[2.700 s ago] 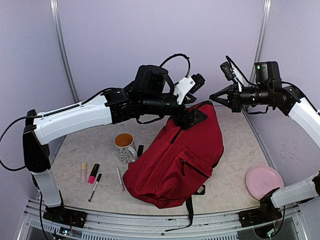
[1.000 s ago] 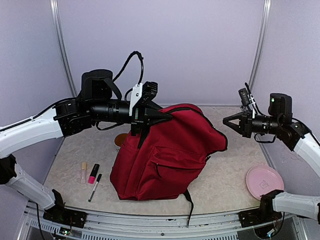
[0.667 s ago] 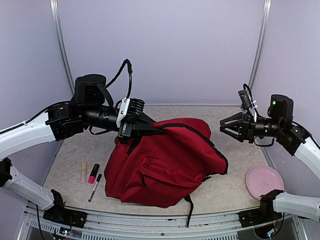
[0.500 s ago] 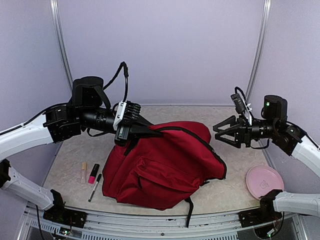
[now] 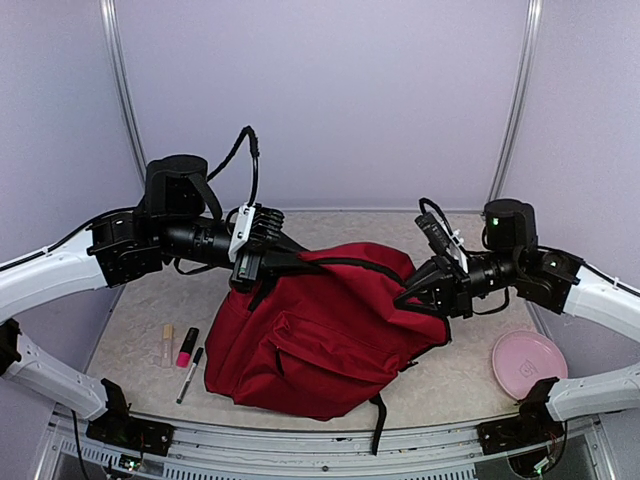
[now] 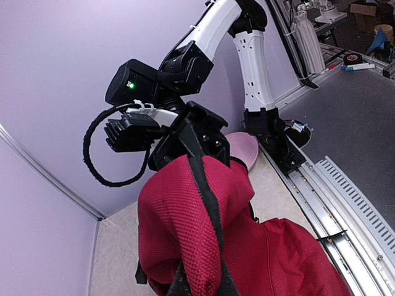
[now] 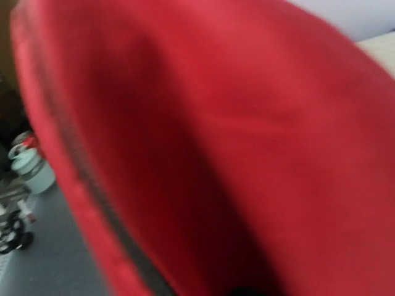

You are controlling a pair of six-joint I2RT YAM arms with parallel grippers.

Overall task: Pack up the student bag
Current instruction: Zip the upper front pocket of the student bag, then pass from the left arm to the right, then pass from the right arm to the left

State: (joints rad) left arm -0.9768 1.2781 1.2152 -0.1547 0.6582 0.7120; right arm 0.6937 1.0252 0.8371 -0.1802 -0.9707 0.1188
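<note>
The left jaws are clamped on the zippered top rim of the student bag [image 5: 320, 340], which sags beneath them onto the bench [image 5: 470, 365]. The right jaws meet its opposite rim; whether they grip, I cannot tell.

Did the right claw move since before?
Yes. In the overhead view the right gripper went leftward, away from the corner pole, up to the student bag.

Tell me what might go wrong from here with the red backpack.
1. The left hand holds the student bag up by its top only; if the fabric slips, the bag may slump onto the pink marker beside it.
2. The right hand is at the bag's edge and its wrist view shows only blurred red fabric, so it may grab the wrong fold.
</note>
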